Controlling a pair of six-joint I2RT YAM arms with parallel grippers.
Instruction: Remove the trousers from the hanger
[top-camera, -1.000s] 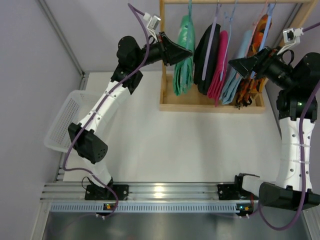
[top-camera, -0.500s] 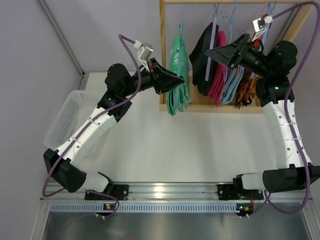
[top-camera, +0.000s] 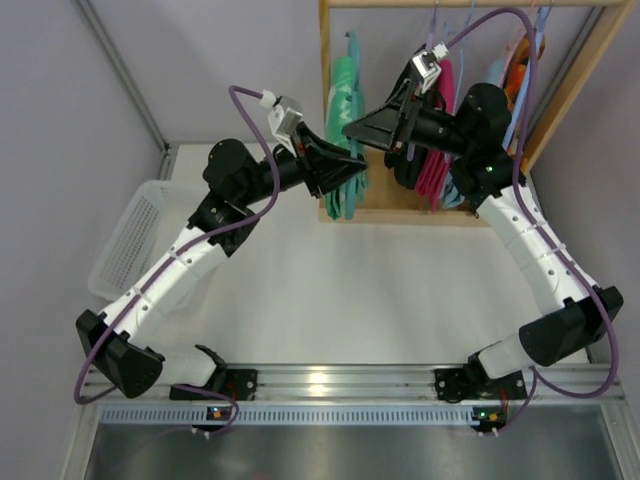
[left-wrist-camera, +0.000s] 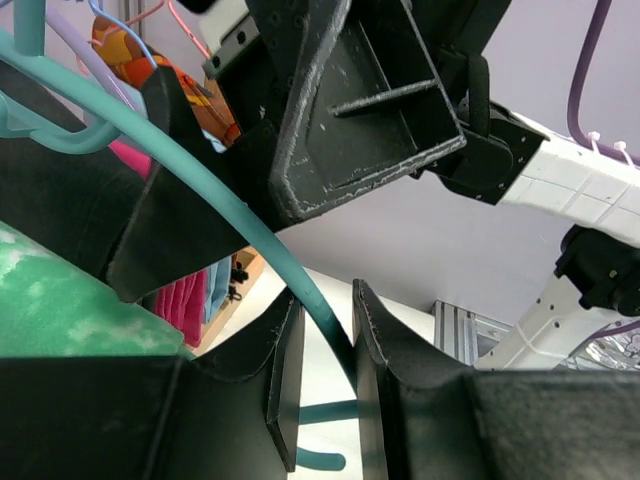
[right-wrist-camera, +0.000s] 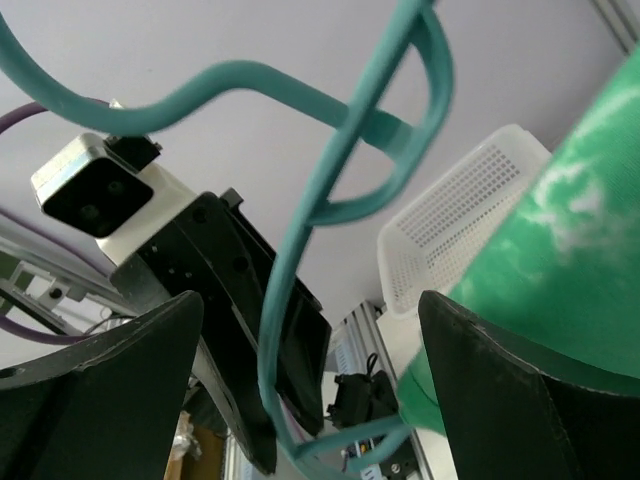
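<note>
Seen from above, the left gripper holds at the front left corner of the wooden rack. It sits lower and nearer than a second ago, when it reached up beside the rail. The mint-green trousers hang on their teal hanger just behind it. The right gripper has swung across from the orange and light blue pairs at the rack's far end. It now points at the mint-green pair, just above the left gripper. The black trousers and magenta pink trousers hang behind the right arm. A white basket lies at the table's left.

From the left wrist, the left gripper is pinched on the teal hanger, the wire caught between its two fingers. The right gripper looms close overhead, with green cloth at lower left.

From the right wrist, the right gripper is spread wide, and the hanger's loop passes between its fingers. The mint-green trousers fill the right side.
</note>
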